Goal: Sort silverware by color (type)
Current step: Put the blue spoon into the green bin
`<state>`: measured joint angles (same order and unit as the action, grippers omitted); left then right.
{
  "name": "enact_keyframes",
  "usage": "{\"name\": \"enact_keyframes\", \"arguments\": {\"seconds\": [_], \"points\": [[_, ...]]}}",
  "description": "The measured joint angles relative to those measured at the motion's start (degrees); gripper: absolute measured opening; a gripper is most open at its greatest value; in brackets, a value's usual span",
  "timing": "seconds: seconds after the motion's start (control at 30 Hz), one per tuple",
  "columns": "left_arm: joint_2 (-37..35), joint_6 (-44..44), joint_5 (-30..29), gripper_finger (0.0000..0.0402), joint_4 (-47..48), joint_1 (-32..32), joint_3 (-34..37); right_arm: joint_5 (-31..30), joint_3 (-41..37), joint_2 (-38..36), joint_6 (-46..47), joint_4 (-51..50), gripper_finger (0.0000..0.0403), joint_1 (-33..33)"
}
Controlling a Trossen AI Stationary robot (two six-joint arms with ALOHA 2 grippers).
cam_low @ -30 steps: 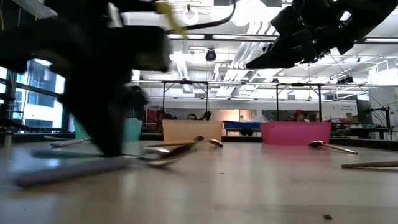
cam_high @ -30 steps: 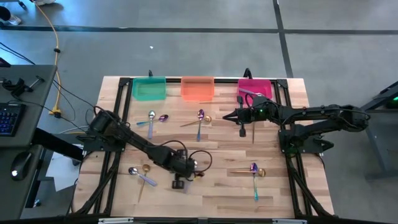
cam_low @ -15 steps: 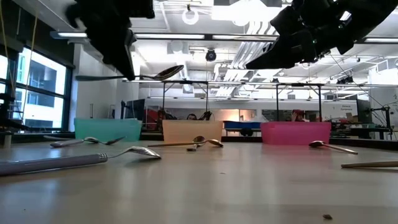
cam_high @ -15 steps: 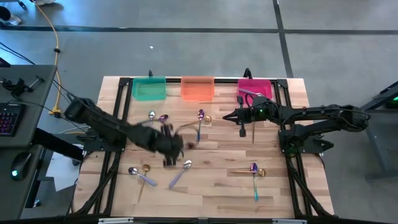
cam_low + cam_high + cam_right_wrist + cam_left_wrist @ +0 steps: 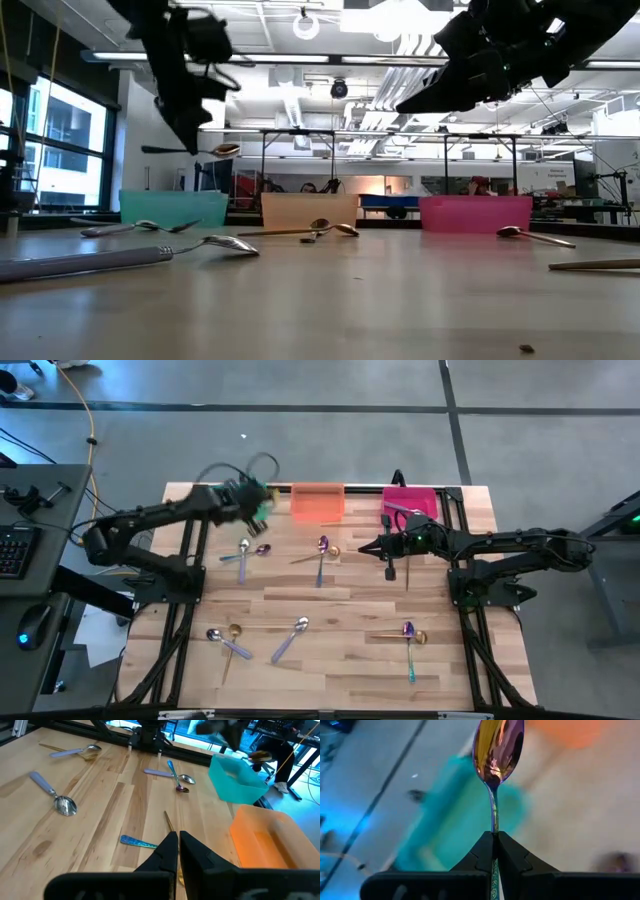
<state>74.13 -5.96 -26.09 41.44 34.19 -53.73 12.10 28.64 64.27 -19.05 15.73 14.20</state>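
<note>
From overhead my left gripper (image 5: 243, 498) is a motion smear above the green bin (image 5: 240, 503), so I cannot read its fingers there. The left wrist view settles it: the two dark fingers (image 5: 485, 851) are pressed together on the slim handle of an iridescent spoon (image 5: 497, 745), whose purple-gold bowl sticks out straight ahead of the fingertips. Beyond the bowl the green bin is only a teal blur, with an orange blur off to one side; I cannot say whether the spoon is over the bin's opening or just beside its rim. In the low view the spoon hangs level in the air, well above the bin's top edge, jutting sideways from the dark mass of the gripper.

My right gripper (image 5: 378, 545) hovers out past the pink bin (image 5: 410, 500), just in front of it and toward the orange bin (image 5: 318, 501). In the right wrist view its fingers (image 5: 169, 851) stand almost touching, with only a thin slit between them and nothing held. A teal-handled piece (image 5: 138, 842) lies on the table (image 5: 340, 660) just ahead of those fingertips, and a thin gold handle (image 5: 168, 823) runs toward them, its near end hidden behind the fingers.

The rest of the silverware is spread on the wood: a silver spoon (image 5: 290, 638) lies well apart from both grippers, and a purple-and-gold pair (image 5: 410, 634) sits in front of the right arm.
</note>
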Motion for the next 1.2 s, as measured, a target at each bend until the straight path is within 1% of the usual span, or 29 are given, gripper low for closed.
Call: {"name": "enact_keyframes", "arguments": {"seconds": [0.07, 0.17, 0.23, 0.3, 0.47, 0.67, 0.93, 1.03, 1.2], "points": [[0.15, -5.15, 0.89, 0.0001, -4.40, 5.26, 1.56, 0.00, 0.00, 0.00, 0.00, 0.00, 0.0002, 0.00], [0.90, -11.19, 7.40, 0.0001, -10.98, 12.08, 3.23, 0.00, 0.00, 0.00, 0.07, 0.02, 0.0002, 0.00], [1.96, -12.69, 12.39, 0.0001, -14.35, 15.76, 4.11, 0.00, 0.00, 0.00, 0.13, 0.01, 0.0002, 0.00], [3.19, -13.97, 15.40, 0.0001, -15.54, 18.70, 4.48, 0.00, 0.00, 0.00, 0.29, 0.02, 0.0002, 0.00], [6.59, -16.93, 16.16, 0.0001, -15.56, 23.30, 4.48, -0.02, 0.00, 0.00, 1.00, 0.00, 0.0002, 0.00], [10.27, -18.71, 18.26, 0.0001, -14.50, 25.28, 4.48, -0.02, 0.00, 0.00, 1.02, 0.02, 0.0002, 0.00], [15.76, -18.67, 18.32, 0.0001, -13.82, 25.57, 4.48, -0.02, 0.00, 0.00, 1.00, 0.02, 0.0002, 0.00], [17.34, -17.23, 17.99, 0.0002, -13.88, 25.57, 4.48, -0.02, 0.00, 0.00, 1.00, 0.02, 0.0002, 0.00], [17.93, -16.68, 16.19, 0.0030, -14.68, 25.57, 4.48, -0.03, 0.00, 0.00, 1.00, 0.02, 0.0002, 0.00]]}}
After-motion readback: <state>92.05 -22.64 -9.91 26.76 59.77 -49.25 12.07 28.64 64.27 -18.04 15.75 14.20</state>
